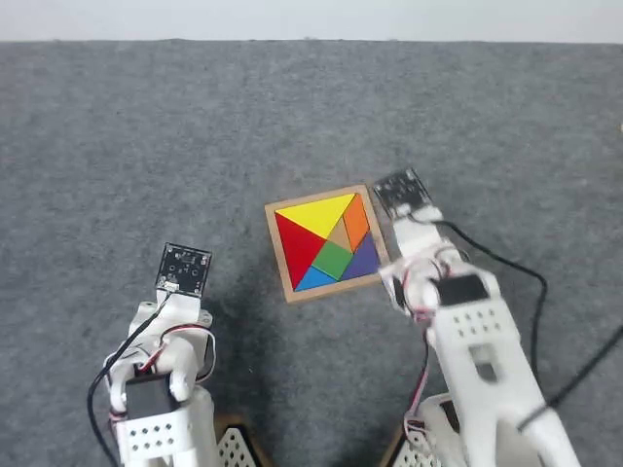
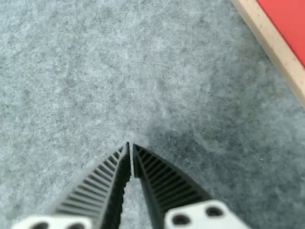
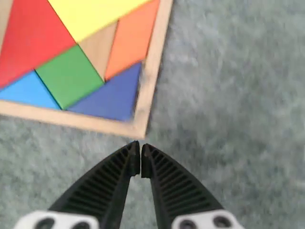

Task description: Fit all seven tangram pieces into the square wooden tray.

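Looking down over the grey felt bench [image 1: 146, 126], you find the square wooden tray [image 1: 277, 251] lying flat near the middle, turned a little askew to the bench edge. Read its fill from left to right: a red triangle [image 1: 295, 248] against the left rim, a big yellow triangle [image 1: 319, 214] along the far rim, a light blue triangle [image 1: 315, 278] at the near rim and a green square [image 1: 334, 259] in the centre. A small wood-coloured triangle [image 1: 340, 234] lies just beyond the square, then an orange piece [image 1: 356, 222] and a dark blue triangle [image 1: 363, 261] sit at the right rim. You cannot tell whether the wood-coloured triangle is a piece or bare tray floor. The coloured pieces sit flush, edge to edge. Your left hand [image 2: 130, 145] is well to the left of the tray, over the felt, fingers closed together on nothing. Your right hand [image 3: 140, 143] is just beside the tray's near right corner, fingers likewise pressed together and holding nothing.
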Controlling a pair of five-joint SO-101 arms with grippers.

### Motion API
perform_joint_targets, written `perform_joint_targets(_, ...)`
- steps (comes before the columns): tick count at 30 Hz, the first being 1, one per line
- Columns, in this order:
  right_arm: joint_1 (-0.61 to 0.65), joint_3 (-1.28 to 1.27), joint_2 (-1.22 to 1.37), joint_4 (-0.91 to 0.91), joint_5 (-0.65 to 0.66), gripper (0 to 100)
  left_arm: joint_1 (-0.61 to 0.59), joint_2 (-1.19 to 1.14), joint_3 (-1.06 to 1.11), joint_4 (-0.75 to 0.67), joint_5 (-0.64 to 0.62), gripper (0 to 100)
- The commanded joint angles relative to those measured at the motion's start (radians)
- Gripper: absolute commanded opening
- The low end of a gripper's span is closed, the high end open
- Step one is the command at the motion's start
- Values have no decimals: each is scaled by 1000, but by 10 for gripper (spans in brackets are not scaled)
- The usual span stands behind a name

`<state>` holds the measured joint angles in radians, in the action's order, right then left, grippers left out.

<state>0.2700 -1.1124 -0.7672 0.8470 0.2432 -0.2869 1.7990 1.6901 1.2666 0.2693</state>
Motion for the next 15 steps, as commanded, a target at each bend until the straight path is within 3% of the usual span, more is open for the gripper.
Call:
perform_joint_targets(1, -39, -112, -188, 4, -2, 13, -8, 20, -7, 5, 14, 12)
perform_joint_targets(8, -157, -244, -433, 114, 74, 16, -8, 20, -7, 5, 14, 12)
perform_joint_targets(15, -166, -420, -615, 111, 104, 16, -8, 20, -7, 5, 14, 12)
